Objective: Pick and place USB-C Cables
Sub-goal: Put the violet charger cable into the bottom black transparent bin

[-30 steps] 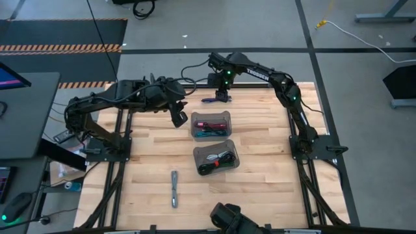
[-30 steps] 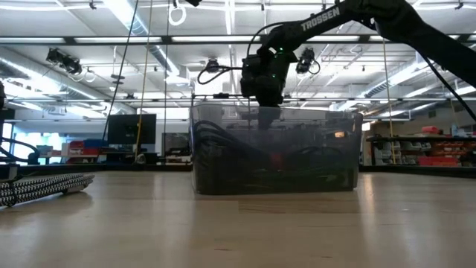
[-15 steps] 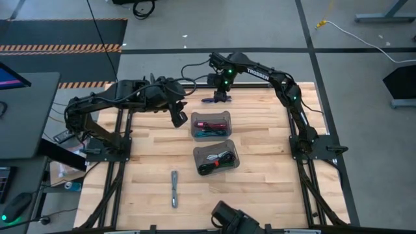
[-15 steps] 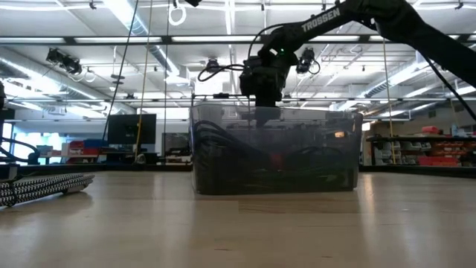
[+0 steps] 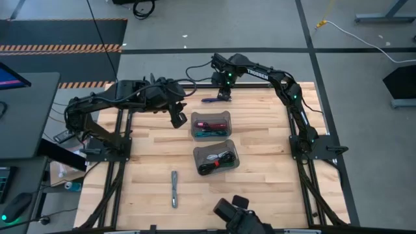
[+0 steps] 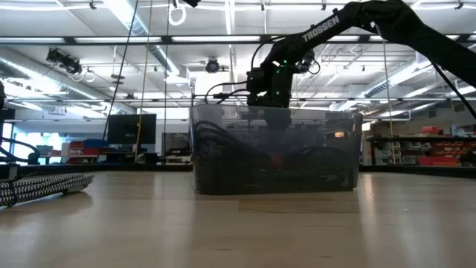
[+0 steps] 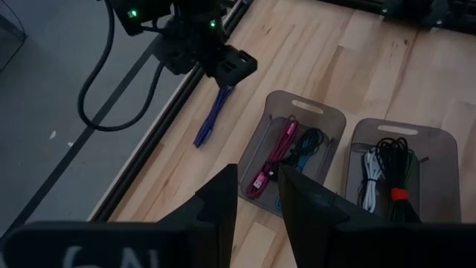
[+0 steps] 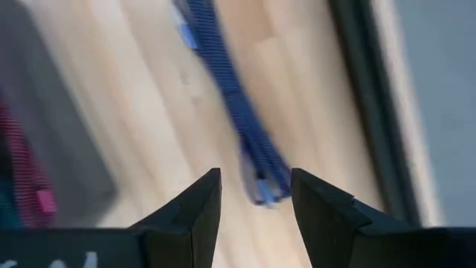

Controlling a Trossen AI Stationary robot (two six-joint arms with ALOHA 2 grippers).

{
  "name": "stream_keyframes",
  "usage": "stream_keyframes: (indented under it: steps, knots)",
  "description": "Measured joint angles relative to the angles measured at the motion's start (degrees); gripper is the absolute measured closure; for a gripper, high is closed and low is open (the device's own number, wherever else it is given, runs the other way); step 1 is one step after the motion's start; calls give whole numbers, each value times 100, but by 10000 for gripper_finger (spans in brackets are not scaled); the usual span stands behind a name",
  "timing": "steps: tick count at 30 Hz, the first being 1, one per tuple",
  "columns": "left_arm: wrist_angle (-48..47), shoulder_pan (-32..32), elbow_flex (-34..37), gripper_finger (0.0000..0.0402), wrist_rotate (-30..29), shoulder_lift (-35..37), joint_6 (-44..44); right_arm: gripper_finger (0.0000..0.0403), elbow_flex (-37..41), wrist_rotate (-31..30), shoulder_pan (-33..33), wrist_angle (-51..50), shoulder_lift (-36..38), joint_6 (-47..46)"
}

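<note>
Right wrist view: I look down past my right gripper [image 8: 253, 195], whose jaws stand apart and empty, at the purple cable [image 8: 230, 104] lying straight on bare wood near the table's far edge.
Target position: in the high view the purple cable [image 5: 212, 99] lies just beyond the far bin [image 5: 210, 125], close beside the right gripper [image 5: 224, 94].
Handling, judged: a thin braided bundle, light and limp; I expect it to sag at both ends when lifted and to slide little on the wood.
Grasp site, judged: I would take it across its middle, jaws square to its length, so that the ends hang evenly.
Risk, judged: a pinch near one end would let the rest swing and catch the bin's rim.
Far bin contents: maroon and teal cables [image 7: 286, 152] already inside.
Near bin [image 5: 216, 157]: holds black and white cables.
Grey cable [image 5: 174, 188]: alone on the near side of the table.
Left gripper [image 7: 256, 195]: jaws narrowly parted, holding nothing, hovering left of the far bin.
</note>
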State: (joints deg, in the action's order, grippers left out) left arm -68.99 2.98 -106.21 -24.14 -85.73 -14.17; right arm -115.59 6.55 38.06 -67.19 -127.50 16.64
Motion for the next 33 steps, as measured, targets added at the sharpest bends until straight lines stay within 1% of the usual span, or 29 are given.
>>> stream_keyframes:
  steps: [3, 8, 12, 24, 33]
  knots:
    - [2, 0, 0, 294, 0, 0, 18, 234, 0, -182, -2, 52, 0, 99]
    - [4, 2, 0, 294, 0, 0, 46, 236, 0, 200, -8, 110, 0, 84]
    - [3, 6, 0, 294, 0, 0, 45, 238, -5, 253, -9, 98, -43, 21]
    - [-3, 4, 0, 294, 2, -2, 20, 238, 0, 379, 0, -757, -901, -16]
    - [-8, 4, 0, 294, 2, -2, 29, 238, -68, 358, -44, -820, -841, 129]
